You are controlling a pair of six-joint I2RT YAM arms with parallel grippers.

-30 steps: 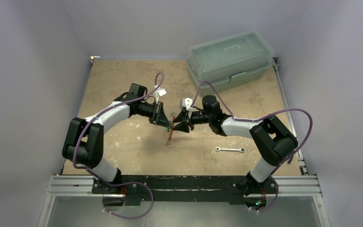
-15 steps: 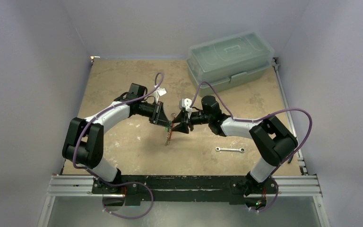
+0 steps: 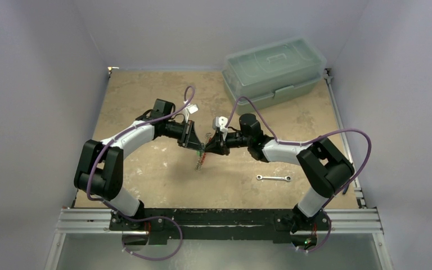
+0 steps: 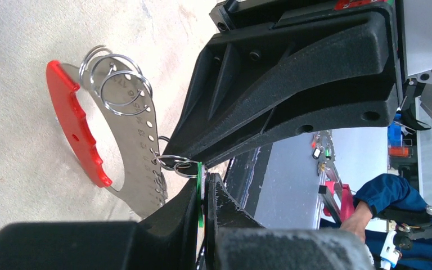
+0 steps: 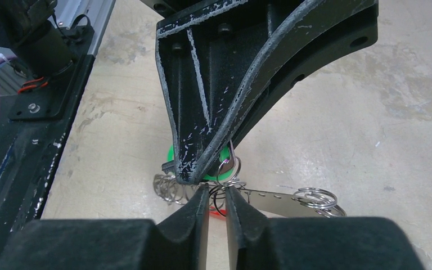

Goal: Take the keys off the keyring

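My left gripper (image 3: 200, 147) (image 4: 204, 185) is shut on the green-headed key (image 4: 200, 188), held above the table. The keyring (image 4: 130, 140) (image 3: 201, 161), a pale perforated loop with a red section (image 4: 74, 126) and several small split rings (image 4: 118, 81), hangs from that key. In the top view it dangles below the grippers. My right gripper (image 3: 209, 147) (image 5: 217, 194) is tip to tip with the left one. Its jaws stand a narrow gap apart, with small rings (image 5: 220, 198) between the fingertips. The green key head (image 5: 225, 164) shows just behind the left finger. The other keys are hard to tell apart.
A slim silver wrench (image 3: 274, 178) lies on the table to the right front. A lidded clear-green plastic box (image 3: 274, 70) stands at the back right. Grey walls close in the tan table (image 3: 146, 95) on three sides.
My right gripper has nearly closed its jaws, staying at the left gripper's tips. The hanging keyring has swung slightly. The left arm has hardly moved.
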